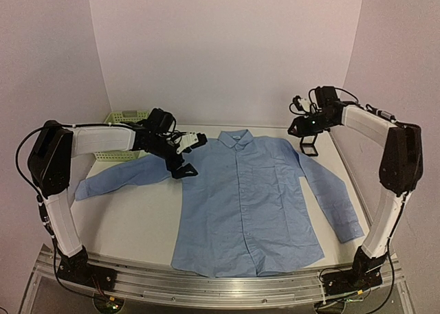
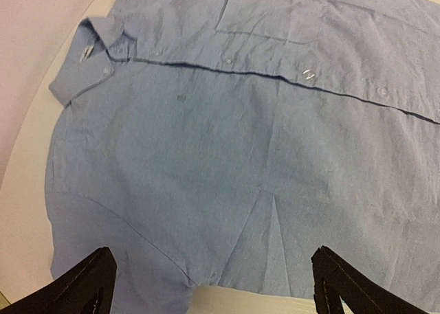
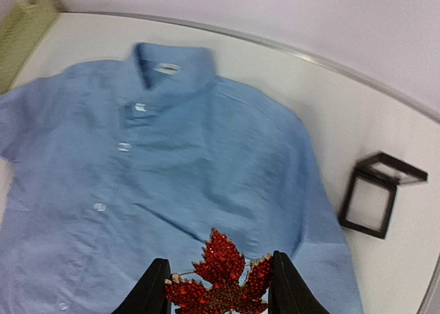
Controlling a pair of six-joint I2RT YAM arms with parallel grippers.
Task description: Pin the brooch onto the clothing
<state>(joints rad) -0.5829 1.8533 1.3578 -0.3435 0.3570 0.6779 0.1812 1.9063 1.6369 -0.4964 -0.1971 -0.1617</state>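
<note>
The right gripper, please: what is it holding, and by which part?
The right gripper holds the red leaf brooch by its side lobes, one against each finger.

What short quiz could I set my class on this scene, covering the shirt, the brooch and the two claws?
1. Multiple choice: which claw grips the red leaf-shaped brooch? A) left claw B) right claw C) neither
2. True or false: the left claw is shut on the shirt.
3. Fill in: the pale green basket sits behind the ___ arm.
Key: 1 B, the brooch sits between its fingers. 2 false, the left claw stands open above the shirt. 3 left.
</note>
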